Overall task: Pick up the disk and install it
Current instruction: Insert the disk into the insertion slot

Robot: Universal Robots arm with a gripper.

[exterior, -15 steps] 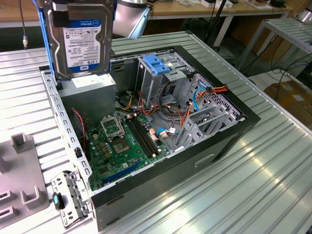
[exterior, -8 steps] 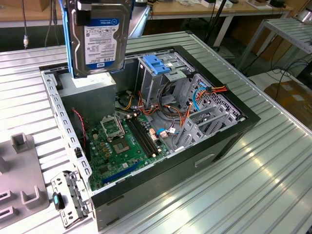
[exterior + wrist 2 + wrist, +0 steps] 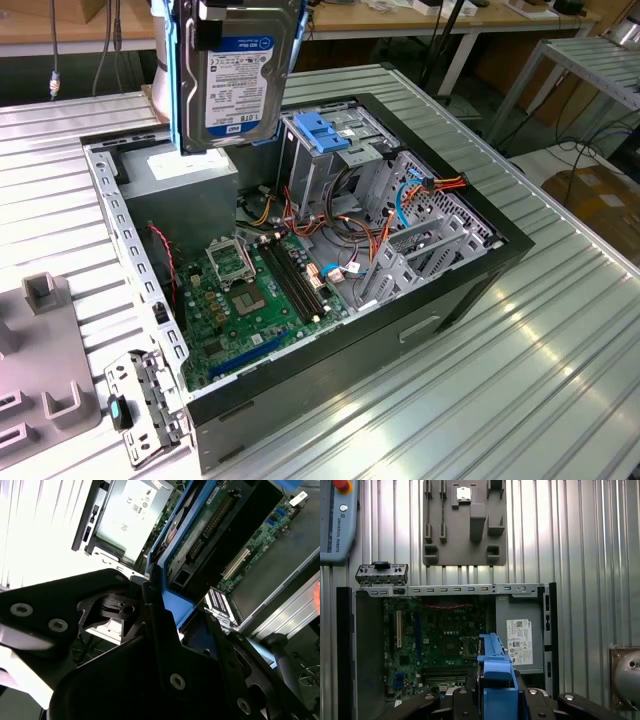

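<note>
The disk (image 3: 240, 80) hangs upright in the air above the open computer case (image 3: 470, 270), its white label with a blue band facing the exterior view and blue rails down its sides. It is over the grey power supply box (image 3: 180, 175), to the exterior view's left of the drive cage with the blue plastic top (image 3: 325, 135). In the second wrist view my gripper (image 3: 162, 597) is shut on the disk (image 3: 200, 535), black fingers (image 3: 105, 605) clamping its blue rail. The first wrist view looks down past the gripper (image 3: 497, 702) and the disk's blue rail (image 3: 495, 665) into the case.
Inside the case lie the green motherboard (image 3: 250, 300), cable bundles (image 3: 350, 240) and the power supply box (image 3: 520, 640). A grey fixture plate (image 3: 465, 525) and a loose metal bracket (image 3: 381, 574) sit on the ribbed table beside it. A teach pendant (image 3: 335, 520) lies further off.
</note>
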